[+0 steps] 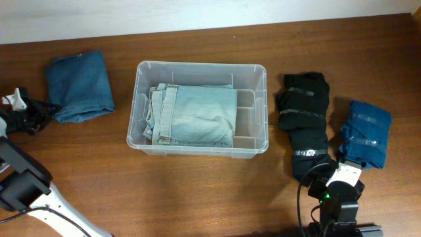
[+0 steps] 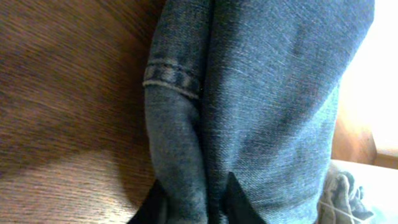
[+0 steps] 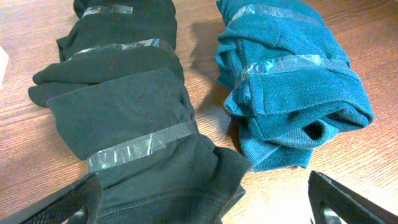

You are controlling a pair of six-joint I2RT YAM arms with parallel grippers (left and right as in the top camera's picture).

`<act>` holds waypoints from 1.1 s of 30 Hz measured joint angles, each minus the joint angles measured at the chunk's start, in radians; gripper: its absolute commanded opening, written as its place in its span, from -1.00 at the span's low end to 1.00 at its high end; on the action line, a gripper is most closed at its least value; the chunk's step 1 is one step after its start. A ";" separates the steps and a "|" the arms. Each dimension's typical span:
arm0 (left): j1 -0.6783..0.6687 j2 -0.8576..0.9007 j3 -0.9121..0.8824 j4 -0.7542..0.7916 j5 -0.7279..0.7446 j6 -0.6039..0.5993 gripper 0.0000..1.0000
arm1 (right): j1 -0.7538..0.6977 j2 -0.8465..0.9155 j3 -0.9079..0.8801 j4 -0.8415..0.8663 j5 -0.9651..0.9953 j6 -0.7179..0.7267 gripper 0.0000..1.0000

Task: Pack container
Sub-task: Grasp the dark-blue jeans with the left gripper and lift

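Observation:
The container [image 1: 265, 108], a clear plastic tub, stands mid-table with folded light blue jeans [image 1: 197, 115] lying inside it. To its left lies a folded pair of dark blue jeans [image 1: 79, 85]. My left gripper [image 1: 41, 113] is at their left edge. The left wrist view shows that gripper [image 2: 196, 205] shut on a fold of the dark blue jeans [image 2: 267, 93]. My right gripper [image 1: 337, 176] is at the near right. It stands open [image 3: 205, 208], its fingers either side of the near end of a taped black garment [image 3: 118, 112].
A taped teal garment [image 1: 365, 135] [image 3: 292, 93] lies right of the black garment [image 1: 306, 125]. The wooden table [image 1: 197, 191] runs to a pale wall at the back. Cables trail by both arm bases.

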 measured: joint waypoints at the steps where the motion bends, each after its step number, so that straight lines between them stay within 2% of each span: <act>1: 0.000 0.000 0.003 -0.012 0.000 0.000 -0.99 | 0.000 0.000 0.000 0.000 0.000 -0.001 0.97; 5: -0.002 0.000 0.019 -0.126 -0.001 0.016 -0.99 | 0.000 0.000 0.000 0.000 0.000 0.000 0.97; 13: -0.011 -0.047 0.113 -0.450 -0.028 0.087 -0.99 | 0.000 0.000 0.000 0.000 0.000 0.000 0.97; 19: -0.030 -0.351 0.133 -0.543 -0.016 0.081 -0.99 | 0.000 0.000 0.000 0.000 0.000 0.000 0.97; 25: -0.064 -0.705 0.167 -0.560 -0.013 0.008 -0.99 | 0.000 0.000 0.000 0.000 0.000 0.000 0.97; 29: -0.178 -0.871 0.179 -0.563 -0.002 -0.066 -0.99 | 0.000 0.000 0.000 0.000 0.000 0.000 0.97; 33: -0.330 -0.945 0.179 -0.571 -0.042 -0.157 -0.99 | 0.000 0.000 0.000 0.000 0.000 0.000 0.97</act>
